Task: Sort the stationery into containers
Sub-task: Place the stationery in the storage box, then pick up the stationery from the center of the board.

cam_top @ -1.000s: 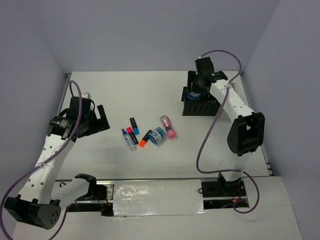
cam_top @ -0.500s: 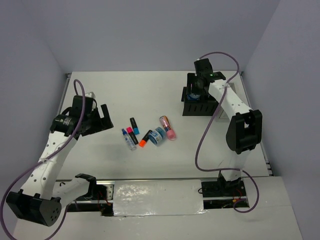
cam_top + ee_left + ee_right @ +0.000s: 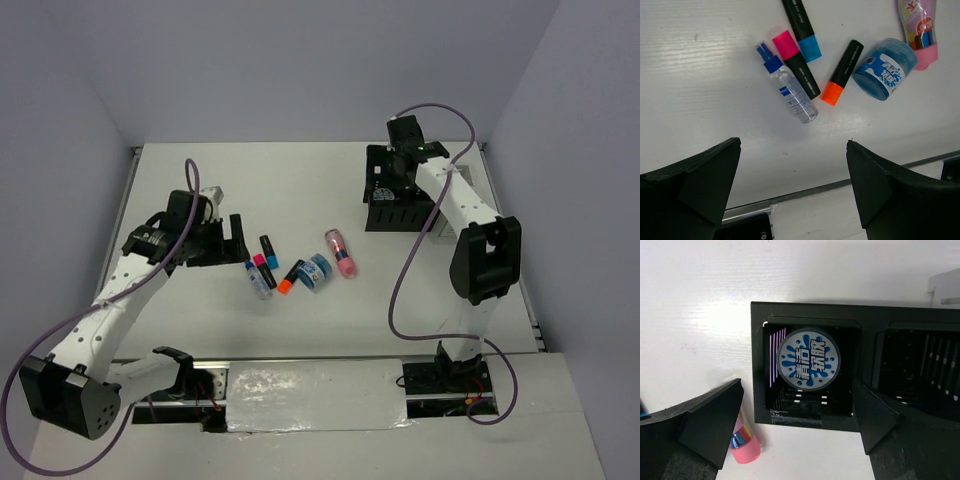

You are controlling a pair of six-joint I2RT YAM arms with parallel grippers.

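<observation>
Left gripper (image 3: 792, 145): jaws set wide apart, nothing between them, no contact with any item. It hangs over the table (image 3: 700, 60) at the near-left edge of the loose group.

Loose group, as seen from the left wrist:
- clear bottle (image 3: 790, 92) with a blue cap, lying flat;
- pink-capped marker (image 3: 796, 65), touching the bottle's side;
- cyan-capped marker (image 3: 801, 27), just beside the pink cap;
- orange-capped marker (image 3: 842, 72), lying aslant, its dark end near the blue roll;
- blue roll (image 3: 885, 69), lying tilted;
- pink tube (image 3: 920, 27), its pink end touching the roll.

Right gripper (image 3: 797, 385): jaws wide apart, gripping nothing. The fingers (image 3: 695, 425) stand either side of the end compartment of the black organiser (image 3: 810, 310), clear of its walls.

A round blue-white roll (image 3: 808, 359) lies face up inside that compartment, apart from both fingers. The adjoining compartment appears dark; its contents cannot be made out.

In the overhead view the organiser stands at the far right of the table, well apart from the loose group.
</observation>
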